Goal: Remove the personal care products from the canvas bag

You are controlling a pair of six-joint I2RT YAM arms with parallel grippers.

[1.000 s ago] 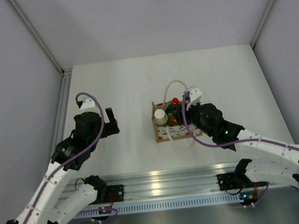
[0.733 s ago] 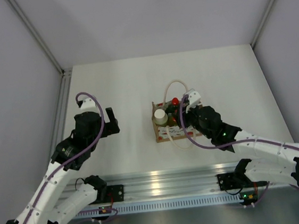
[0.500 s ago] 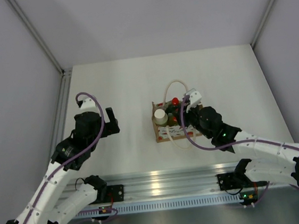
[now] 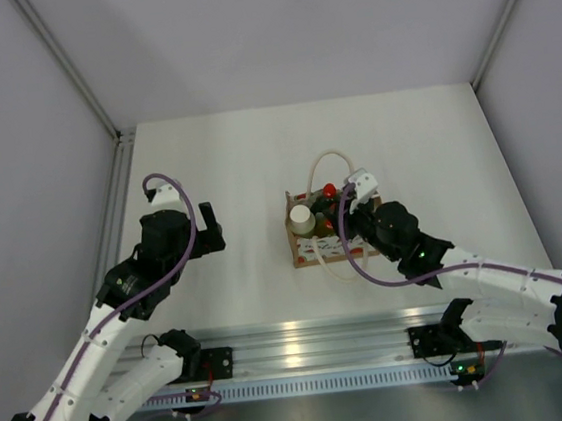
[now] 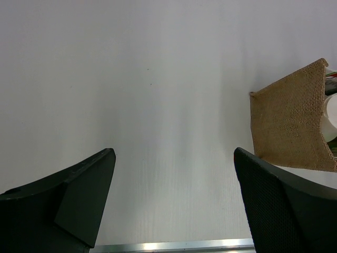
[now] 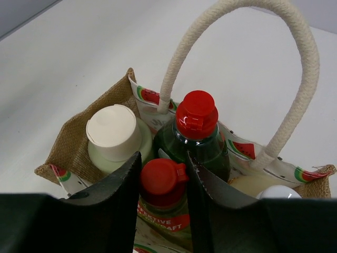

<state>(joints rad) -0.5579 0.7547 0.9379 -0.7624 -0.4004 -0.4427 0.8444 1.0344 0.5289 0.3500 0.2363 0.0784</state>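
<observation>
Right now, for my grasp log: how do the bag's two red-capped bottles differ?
The front red-capped bottle is pinched at its cap by the right tool; the dark green bottle behind it stands free. The front red-capped bottle shows a printed label; the dark green bottle shows see-through green. Both stand upright in the canvas bag.

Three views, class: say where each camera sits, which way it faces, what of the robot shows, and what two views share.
Top external: above and behind, facing down at the table; both arms, left gripper, right gripper.
Left wrist: on the left arm, facing the table; open fingers show.
Right wrist: on the right arm, facing into the canvas bag; fingers clamp the front red-capped bottle.
All share the canvas bag.
</observation>
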